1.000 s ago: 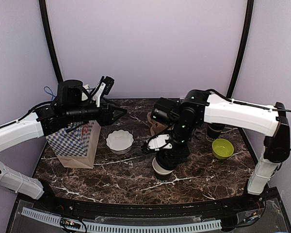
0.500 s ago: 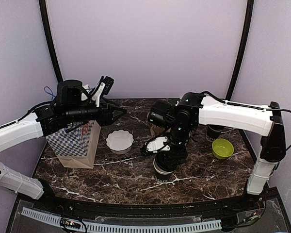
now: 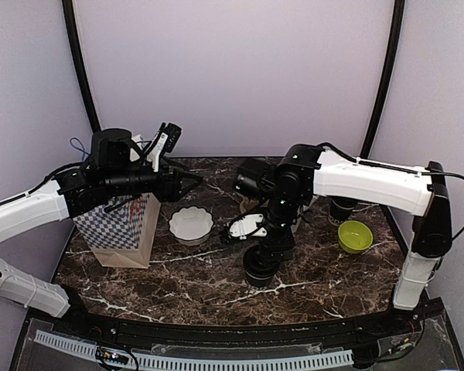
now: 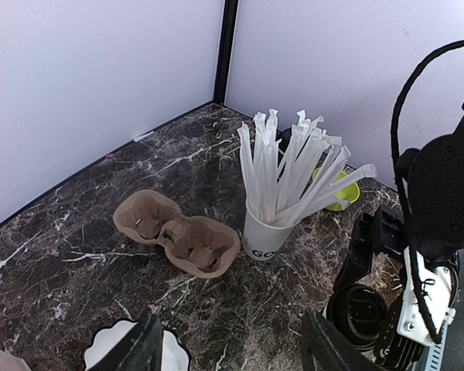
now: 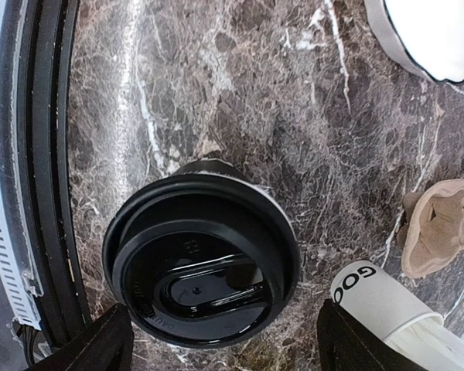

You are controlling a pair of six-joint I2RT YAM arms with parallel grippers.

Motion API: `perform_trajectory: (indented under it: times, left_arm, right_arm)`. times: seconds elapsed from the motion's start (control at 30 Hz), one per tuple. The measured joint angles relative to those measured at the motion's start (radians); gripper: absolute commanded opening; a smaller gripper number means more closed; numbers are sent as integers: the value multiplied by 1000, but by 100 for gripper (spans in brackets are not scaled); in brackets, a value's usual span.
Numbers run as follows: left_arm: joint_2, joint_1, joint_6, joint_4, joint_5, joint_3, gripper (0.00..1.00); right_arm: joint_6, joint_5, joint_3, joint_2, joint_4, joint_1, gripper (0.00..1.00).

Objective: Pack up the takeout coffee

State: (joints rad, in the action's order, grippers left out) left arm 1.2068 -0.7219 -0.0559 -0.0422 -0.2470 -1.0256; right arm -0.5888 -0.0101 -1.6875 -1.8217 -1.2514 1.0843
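cup [image 5: 201,263] upright on table, lid [image 5: 205,290] up, long axis vertical | right claw [image 5: 228,334] wide, astride lid, holding nothing; left claw [image 4: 233,349] wide, empty | straw cup [image 5: 383,305] just beside; cardboard tray [image 5: 441,224], white bowl [image 5: 433,31] near

**Cut Edges, Blocked Views**

Right wrist view: the white bowl [image 5: 431,32] runs off at 1 o'clock, the carrier [image 5: 439,226] at 3, the straw cup [image 5: 373,297] at 5. From above, the right arm [image 3: 356,182] covers most of the carrier and part of the second cup [image 3: 343,209]. Left wrist view: straws [image 4: 286,166] screen the green bowl [image 4: 345,195].
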Motion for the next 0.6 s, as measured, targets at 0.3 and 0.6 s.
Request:
perform_trajectory:
  times: [0.3, 0.6]
  left_arm:
    - [19, 0, -17, -59, 3, -23, 62]
    - [187, -67, -62, -220, -42, -201, 58]
  right_arm:
    - [0, -31, -33, 41, 1, 0, 99]
    - [3, -161, 12, 289, 17, -133, 99]
